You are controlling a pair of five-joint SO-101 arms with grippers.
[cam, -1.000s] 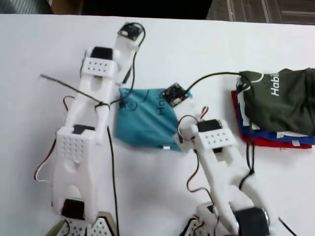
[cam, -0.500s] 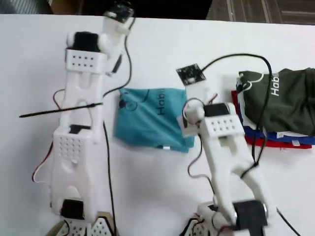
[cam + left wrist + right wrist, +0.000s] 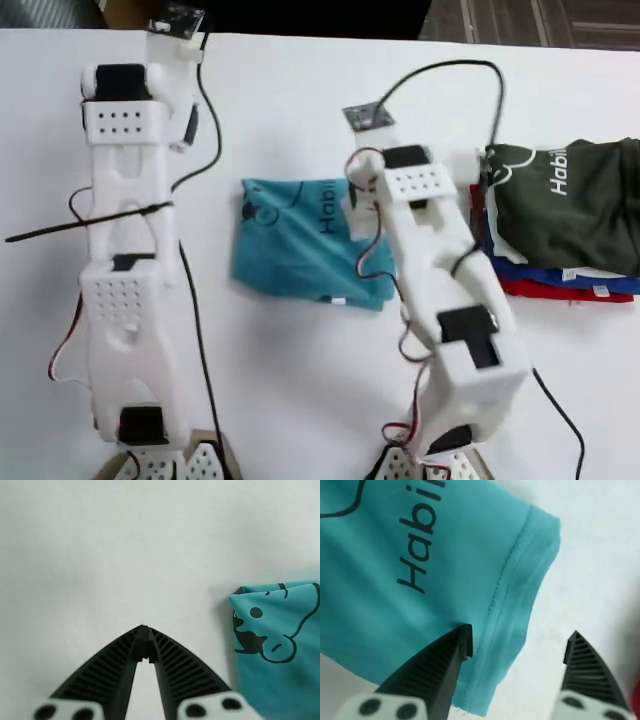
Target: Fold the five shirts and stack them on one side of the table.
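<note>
A folded teal shirt (image 3: 300, 245) lies flat in the middle of the white table (image 3: 300, 390). My right gripper (image 3: 520, 635) is open, low over the shirt's right hemmed edge (image 3: 520, 580): one finger (image 3: 455, 645) is over the cloth and the other (image 3: 580, 660) is over bare table. In the high view the right gripper (image 3: 356, 205) sits under its arm at that edge. My left gripper (image 3: 144, 632) is shut on nothing above bare table, left of the shirt's printed corner (image 3: 270, 635). A stack with a dark green shirt (image 3: 580, 205) on top lies at the right.
Blue and red shirts (image 3: 560, 288) lie under the green one at the table's right edge. Black cables (image 3: 440, 75) loop above the right arm and beside the left arm (image 3: 125, 250). Bare table lies in front of the teal shirt and at the far left.
The left arm has drawn back from the teal shirt's left corner toward the far left. The right arm has swung round, and its gripper stays at the shirt's right edge.
</note>
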